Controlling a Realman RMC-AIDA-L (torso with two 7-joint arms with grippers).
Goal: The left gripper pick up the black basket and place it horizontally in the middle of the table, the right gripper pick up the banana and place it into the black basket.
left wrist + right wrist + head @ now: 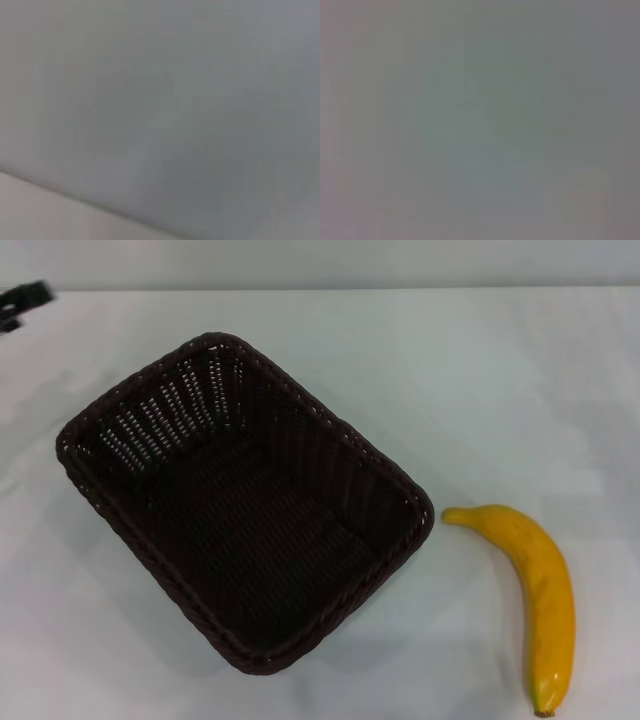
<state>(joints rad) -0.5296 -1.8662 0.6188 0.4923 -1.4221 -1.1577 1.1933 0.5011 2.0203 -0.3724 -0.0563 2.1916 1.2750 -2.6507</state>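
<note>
Only the left gripper (22,302) shows (far-left edge), touching nothing; its opening cannot be told.

- Looks like a test bench / lab setup: plain white table (320,350) fills my head view
- Only props on it: wicker basket (245,502) and a banana (535,595)

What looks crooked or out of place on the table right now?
The black basket sits skewed, its long sides running diagonally across the table rather than horizontally. The banana lies outside it, to its right. Nothing is spilled or damaged.
</note>
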